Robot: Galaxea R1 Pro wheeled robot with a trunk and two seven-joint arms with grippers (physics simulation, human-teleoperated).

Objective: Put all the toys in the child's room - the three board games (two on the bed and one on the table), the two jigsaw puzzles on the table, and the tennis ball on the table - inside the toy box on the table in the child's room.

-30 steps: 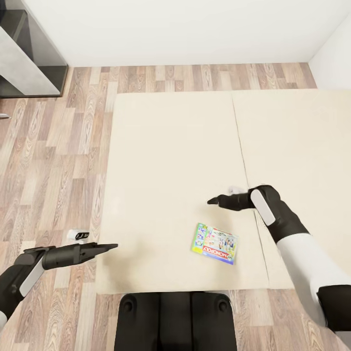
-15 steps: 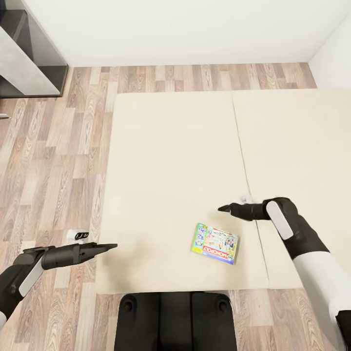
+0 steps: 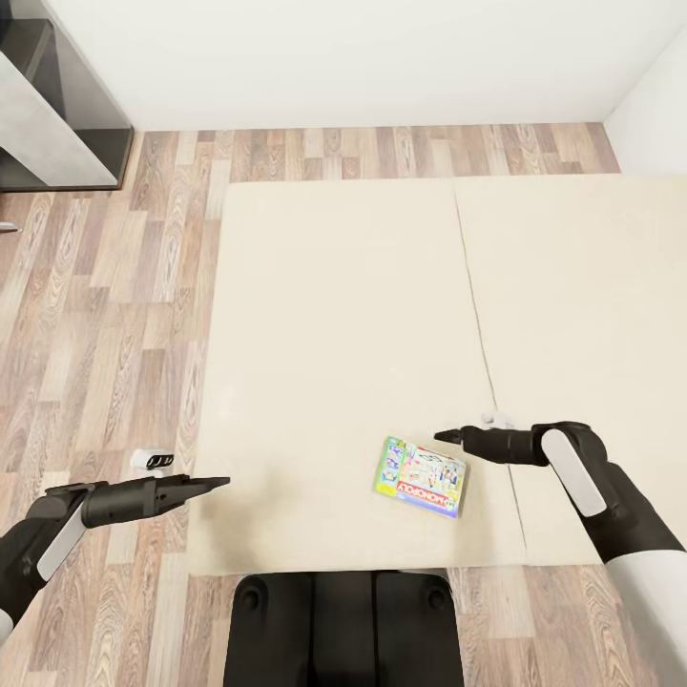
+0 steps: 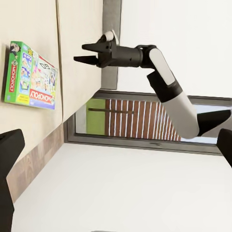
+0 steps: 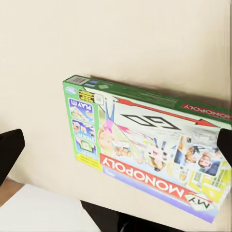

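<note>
beige bed (image 3: pixel 334 286), board game (image 3: pixel 421 477) lying flat

Head looks down; all views share the board game (image 3: pixel 421 476).

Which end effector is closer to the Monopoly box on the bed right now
The right end effector is nearer, just above the Monopoly box's far right corner. The left end effector sits well off to the box's left, at the bed's edge.

Board game (image 3: pixel 421 476) – green border, red/blue lettering, busy print; bed (image 3: pixel 334 315) beige; wood-plank floor (image 3: pixel 105 315).
</note>
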